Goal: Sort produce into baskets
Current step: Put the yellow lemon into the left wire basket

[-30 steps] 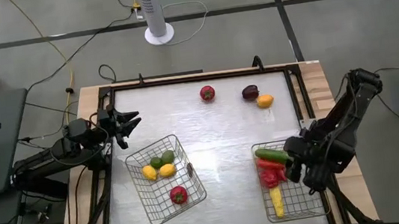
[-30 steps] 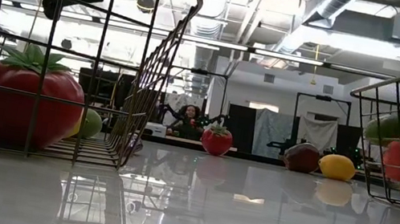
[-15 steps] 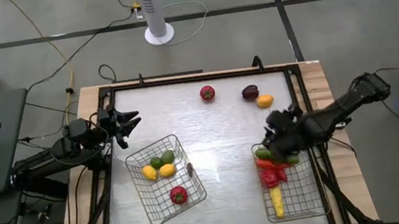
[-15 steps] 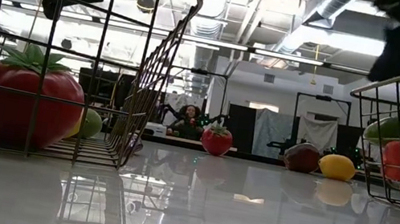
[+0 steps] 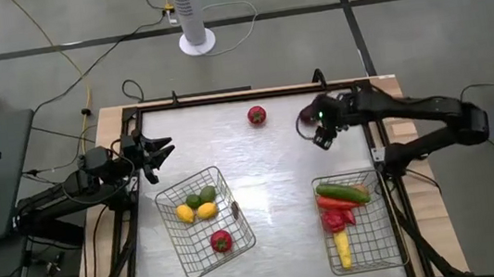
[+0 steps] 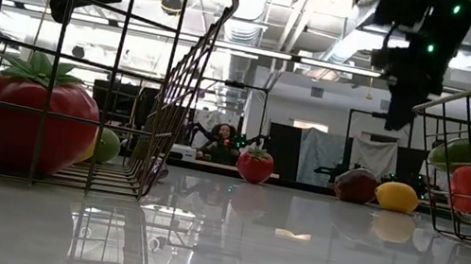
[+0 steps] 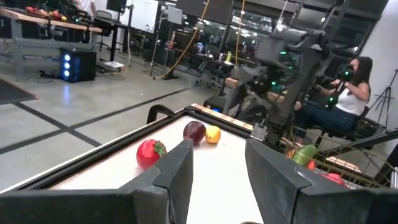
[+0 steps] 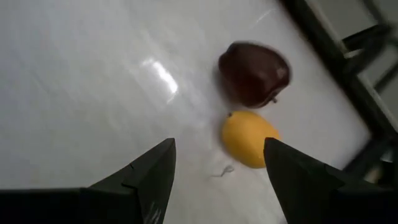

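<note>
right gripper (image 5: 324, 136) hovering at upper right of the high view, fingers parted and empty — nothing between them in the right wrist view (image 8: 217, 168), just bare white tabletop (image 5: 270, 173). directly ahead of those fingers, a yellow lemon (image 8: 250, 138) touching a dark maroon fruit (image 8: 255, 73), both loose on the table near its black frame; in the high view mostly hidden under the arm, only a sliver of maroon (image 5: 303, 115) showing. in the low view, gripper (image 6: 399, 111) hanging at upper right above the same pair, maroon fruit (image 6: 356, 185) left of lemon (image 6: 396, 196). red strawberry-like fruit (image 5: 256, 115) alone at upper centre of the high view, well apart from both baskets. left basket (image 5: 206, 255) at lower left of centre, tilted, holding a yellow piece (image 5: 186, 213), a second yellow piece (image 5: 207, 210), two green ones (image 5: 201, 197) and a red tomato (image 5: 222, 242). right basket (image 5: 369, 257) at lower right, holding a green cucumber (image 5: 342, 192), red pieces (image 5: 335, 217) and a yellow corn (image 5: 344, 250). left gripper (image 5: 157, 151) waiting at left edge of the table, fingers partly open, released — holding nothing.
</note>
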`<state>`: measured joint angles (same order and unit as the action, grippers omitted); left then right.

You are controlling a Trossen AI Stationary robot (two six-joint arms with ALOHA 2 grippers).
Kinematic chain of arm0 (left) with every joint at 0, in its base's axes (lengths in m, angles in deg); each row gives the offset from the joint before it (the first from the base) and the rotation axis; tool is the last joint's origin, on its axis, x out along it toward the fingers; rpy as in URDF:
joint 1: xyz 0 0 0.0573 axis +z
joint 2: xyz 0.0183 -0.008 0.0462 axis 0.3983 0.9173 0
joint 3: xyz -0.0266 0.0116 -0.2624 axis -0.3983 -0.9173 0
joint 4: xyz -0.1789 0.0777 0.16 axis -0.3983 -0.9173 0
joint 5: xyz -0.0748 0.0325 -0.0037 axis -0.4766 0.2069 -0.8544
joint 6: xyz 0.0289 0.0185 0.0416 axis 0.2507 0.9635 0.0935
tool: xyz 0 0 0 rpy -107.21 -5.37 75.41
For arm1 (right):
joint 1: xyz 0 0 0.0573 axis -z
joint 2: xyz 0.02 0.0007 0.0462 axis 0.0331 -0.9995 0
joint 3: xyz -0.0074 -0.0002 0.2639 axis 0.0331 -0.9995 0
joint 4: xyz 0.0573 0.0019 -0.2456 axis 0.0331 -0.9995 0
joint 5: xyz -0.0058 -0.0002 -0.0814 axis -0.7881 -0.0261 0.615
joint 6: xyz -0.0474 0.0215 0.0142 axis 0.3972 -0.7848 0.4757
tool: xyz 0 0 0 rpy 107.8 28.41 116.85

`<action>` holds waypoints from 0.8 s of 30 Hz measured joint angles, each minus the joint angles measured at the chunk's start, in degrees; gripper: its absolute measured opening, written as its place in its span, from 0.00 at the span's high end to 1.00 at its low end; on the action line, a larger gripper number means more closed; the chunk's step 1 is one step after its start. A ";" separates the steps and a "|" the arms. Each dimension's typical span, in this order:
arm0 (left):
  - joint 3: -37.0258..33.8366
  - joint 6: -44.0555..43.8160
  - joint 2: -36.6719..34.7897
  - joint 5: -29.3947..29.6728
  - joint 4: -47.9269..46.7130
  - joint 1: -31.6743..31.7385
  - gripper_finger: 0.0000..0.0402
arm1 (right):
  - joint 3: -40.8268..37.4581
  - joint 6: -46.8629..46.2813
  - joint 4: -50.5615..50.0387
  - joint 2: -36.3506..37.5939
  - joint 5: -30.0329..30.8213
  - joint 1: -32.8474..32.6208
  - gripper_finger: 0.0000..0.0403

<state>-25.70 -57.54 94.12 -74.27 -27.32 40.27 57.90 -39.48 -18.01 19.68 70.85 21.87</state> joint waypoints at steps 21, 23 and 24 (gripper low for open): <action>0.00 1.03 0.02 0.02 0.00 -0.02 0.67 | -12.40 15.04 16.17 -1.76 -7.34 16.34 0.03; 0.00 1.03 0.00 0.02 0.00 -0.02 0.67 | -12.47 16.24 16.75 -4.07 -6.96 16.75 0.04; 0.00 1.03 0.00 0.02 0.02 0.00 0.67 | -12.47 16.64 17.36 -5.26 -6.40 16.91 0.04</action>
<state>-25.70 -56.52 94.12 -74.24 -27.29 40.27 45.43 -22.84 -0.65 14.42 64.45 38.78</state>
